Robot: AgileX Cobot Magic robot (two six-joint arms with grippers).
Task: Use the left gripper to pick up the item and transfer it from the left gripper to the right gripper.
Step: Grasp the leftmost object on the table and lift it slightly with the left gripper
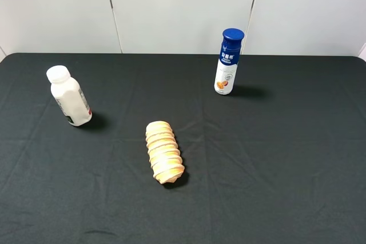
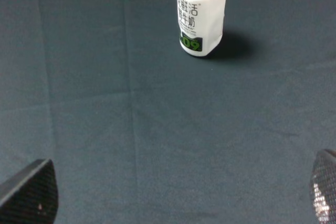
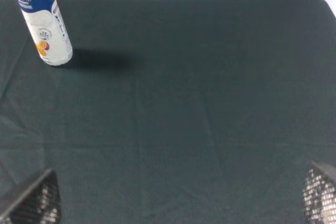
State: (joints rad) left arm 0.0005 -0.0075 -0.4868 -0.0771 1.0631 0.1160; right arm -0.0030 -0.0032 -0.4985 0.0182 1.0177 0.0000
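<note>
Spotting the item (image 1: 70, 96) upright near the left edge of the tabletop (image 1: 286, 170), toward the far side. Holding nothing in the left gripper (image 2: 176, 198): jaws spread wide, short of the item. Same with the right gripper (image 3: 176, 198), splayed and empty. Also noting a blue-capped bottle (image 1: 229, 61) by the far edge, a pastry roll (image 1: 164, 151) mid-tabletop.

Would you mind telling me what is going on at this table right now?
Nothing is being handled yet. The left gripper is open and empty, its fingers wide apart, and its camera faces the white bottle, which stands untouched on the left of the black cloth. The right gripper is also open and empty, and its camera looks toward the blue-capped bottle standing at the back right. A pastry roll lies in the middle. Neither arm shows in the high view.
</note>
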